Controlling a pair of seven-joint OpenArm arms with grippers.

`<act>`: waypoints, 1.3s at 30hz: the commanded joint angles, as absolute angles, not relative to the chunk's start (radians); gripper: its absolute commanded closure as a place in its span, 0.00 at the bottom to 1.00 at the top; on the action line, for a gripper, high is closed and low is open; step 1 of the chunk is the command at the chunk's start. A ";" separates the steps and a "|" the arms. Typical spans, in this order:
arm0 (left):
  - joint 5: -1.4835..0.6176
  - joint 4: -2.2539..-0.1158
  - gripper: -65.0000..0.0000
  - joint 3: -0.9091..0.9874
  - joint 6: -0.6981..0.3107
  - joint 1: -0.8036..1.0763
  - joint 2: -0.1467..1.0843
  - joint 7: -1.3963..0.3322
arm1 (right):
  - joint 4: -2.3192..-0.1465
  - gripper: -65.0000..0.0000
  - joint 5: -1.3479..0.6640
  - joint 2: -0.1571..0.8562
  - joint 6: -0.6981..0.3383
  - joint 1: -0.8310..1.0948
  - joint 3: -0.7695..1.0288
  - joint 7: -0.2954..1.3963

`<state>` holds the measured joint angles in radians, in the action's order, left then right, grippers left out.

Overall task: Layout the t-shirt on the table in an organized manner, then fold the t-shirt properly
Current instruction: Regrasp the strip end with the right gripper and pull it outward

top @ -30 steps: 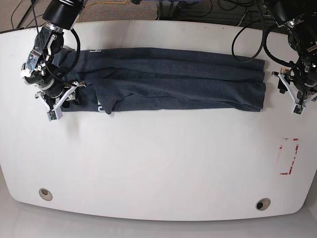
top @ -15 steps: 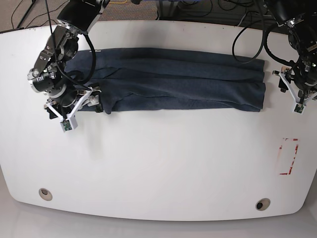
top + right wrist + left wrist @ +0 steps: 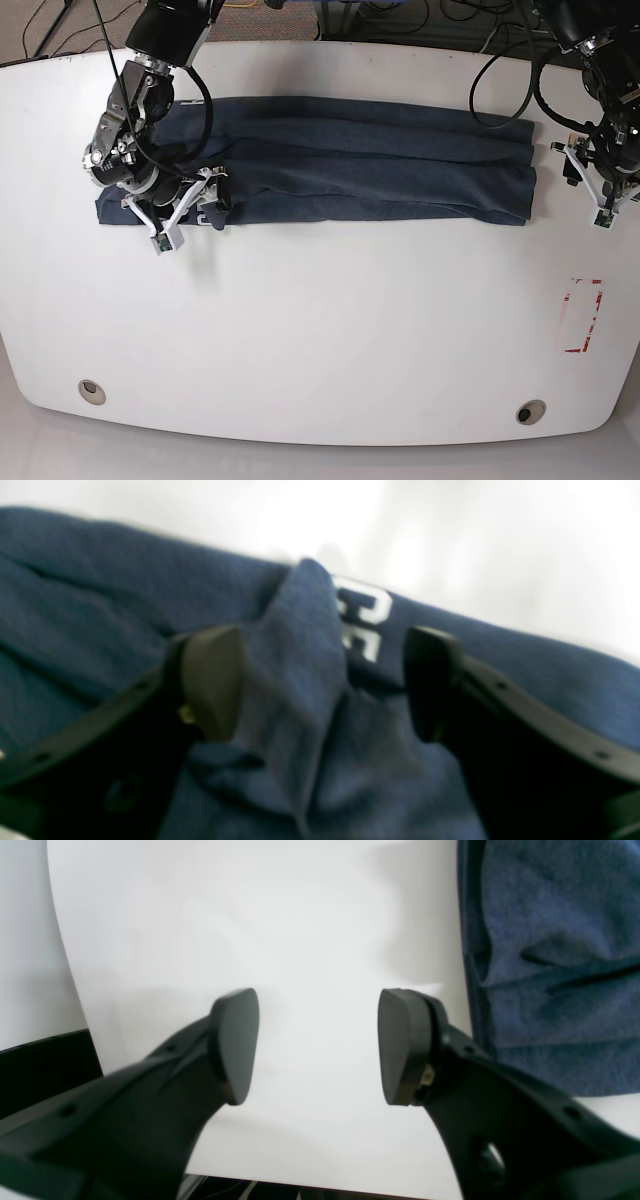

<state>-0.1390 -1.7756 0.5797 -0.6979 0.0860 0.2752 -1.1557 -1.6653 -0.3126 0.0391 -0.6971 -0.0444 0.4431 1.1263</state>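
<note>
The dark blue t-shirt (image 3: pixel 370 160) lies as a long folded band across the far half of the white table (image 3: pixel 320 320). My right gripper (image 3: pixel 205 203) is open low over the shirt's left end. In the right wrist view its open jaws (image 3: pixel 320 680) straddle a raised ridge of fabric (image 3: pixel 300 670) beside white printed letters (image 3: pixel 362 615). My left gripper (image 3: pixel 575 170) is open and empty just off the shirt's right end. In the left wrist view it (image 3: pixel 320 1045) hovers over bare table (image 3: pixel 300 915), with the shirt's edge (image 3: pixel 550 965) to its right.
A small red-outlined rectangle mark (image 3: pixel 583 316) is near the table's right edge. Two round grommet holes (image 3: pixel 91 391) (image 3: pixel 530 411) sit near the front edge. Cables (image 3: pixel 500 60) hang from both arms along the back edge.
My right gripper has moved to the right, from the shirt's left edge onto the shirt near the sleeve flap. The shirt's left end now shows behind it. The left arm has not moved.
</note>
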 commanded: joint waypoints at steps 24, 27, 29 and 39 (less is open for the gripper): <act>-0.142 -1.788 0.46 0.581 -0.698 0.077 0.292 -1.139 | -1.879 0.99 -0.341 0.048 -0.698 0.008 0.414 1.164; -0.142 -1.788 0.46 0.581 -0.698 0.077 0.292 -1.139 | -1.925 0.99 -0.377 0.048 -0.698 0.036 0.409 1.185; -0.142 -1.788 0.46 0.579 -0.698 0.077 0.292 -1.139 | -1.951 0.99 -0.414 0.051 -0.698 0.061 0.409 1.198; -0.137 -1.788 0.46 0.579 -0.698 0.077 0.292 -1.139 | -1.974 0.98 -0.552 0.077 -0.698 0.159 0.414 1.231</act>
<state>-0.1375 -1.7737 0.5751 -0.6979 0.0856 0.2749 -1.1549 -1.9549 -0.5144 0.0563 -0.6968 0.1558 0.4080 1.2503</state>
